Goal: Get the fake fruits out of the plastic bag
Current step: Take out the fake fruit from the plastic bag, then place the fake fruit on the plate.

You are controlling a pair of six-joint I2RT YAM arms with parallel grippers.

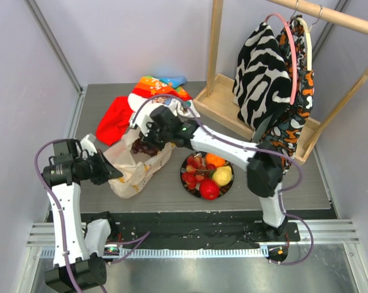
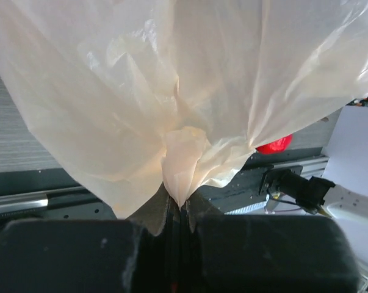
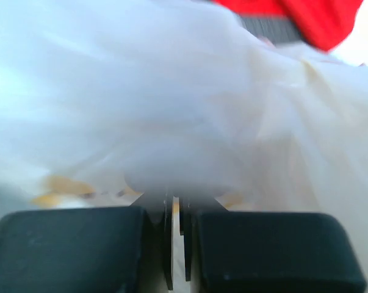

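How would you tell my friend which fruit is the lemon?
Find the wooden clothes rack at the back right; in front of it sits a dark bowl. The lemon lies at its right side, the only yellow piece among red fruits and an orange.

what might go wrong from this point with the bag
The right tool looks shut on film of the crinkly translucent cream plastic bag, not fruit; lifting may drag the bag.
The left tool pinches only a thin fold, which could slip or tear.
The dark purple grape bunch at the mouth could spill.
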